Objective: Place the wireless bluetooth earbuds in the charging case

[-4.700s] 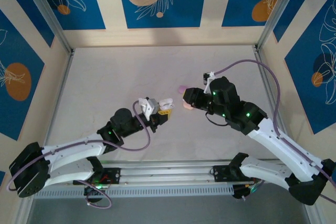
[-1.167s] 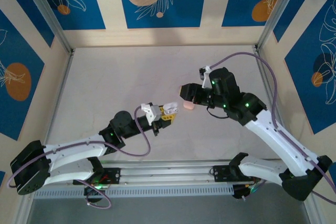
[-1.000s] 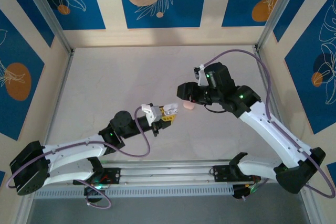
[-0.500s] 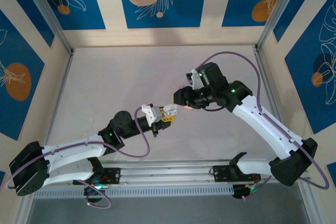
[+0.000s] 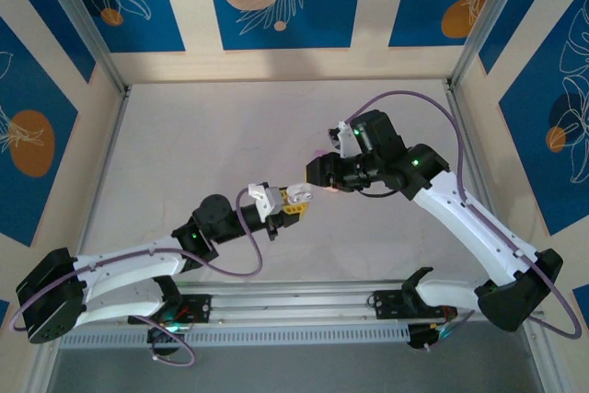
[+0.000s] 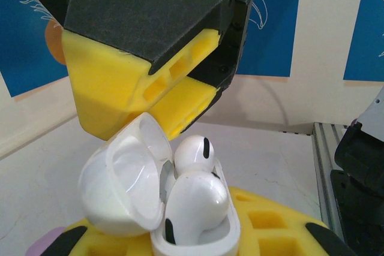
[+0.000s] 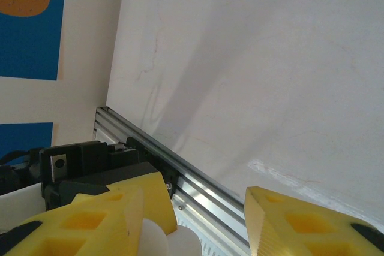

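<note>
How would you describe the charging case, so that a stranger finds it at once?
Look at the middle of the table, where the two arms meet. The left gripper holds the charging case close to the right gripper. It is the glossy white pebble with open lid and two white earbuds inside, between yellow fingers.

I see the white charging case (image 6: 201, 243) clamped in my left claw (image 5: 294, 199), its lid (image 6: 123, 190) swung open and tilted left. Two glossy white earbuds (image 6: 195, 199) stand inside, one behind the other.
</note>
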You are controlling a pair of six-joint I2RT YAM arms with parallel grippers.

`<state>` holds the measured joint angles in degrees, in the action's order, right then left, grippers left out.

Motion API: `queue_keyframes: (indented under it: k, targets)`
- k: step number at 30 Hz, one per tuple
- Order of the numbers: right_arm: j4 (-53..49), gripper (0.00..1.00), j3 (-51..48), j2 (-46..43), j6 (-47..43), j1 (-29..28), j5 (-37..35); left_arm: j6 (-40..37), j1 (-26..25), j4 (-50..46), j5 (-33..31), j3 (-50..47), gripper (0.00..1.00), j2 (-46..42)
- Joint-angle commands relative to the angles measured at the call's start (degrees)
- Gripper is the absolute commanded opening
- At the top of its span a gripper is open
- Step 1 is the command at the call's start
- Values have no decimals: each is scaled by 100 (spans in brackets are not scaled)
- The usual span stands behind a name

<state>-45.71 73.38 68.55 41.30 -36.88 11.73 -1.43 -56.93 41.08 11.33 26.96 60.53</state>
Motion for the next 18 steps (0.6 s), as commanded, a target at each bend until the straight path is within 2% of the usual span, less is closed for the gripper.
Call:
queue_keyframes:
  k: [1,18]
  targets:
    - [-124,49,-66,-141,-140,-3,259,82,-43,150,-166,213,18,-68]
    - [-182,48,-158,-36,-236,-65,375,204,-41,234,-320,178,18,-59]
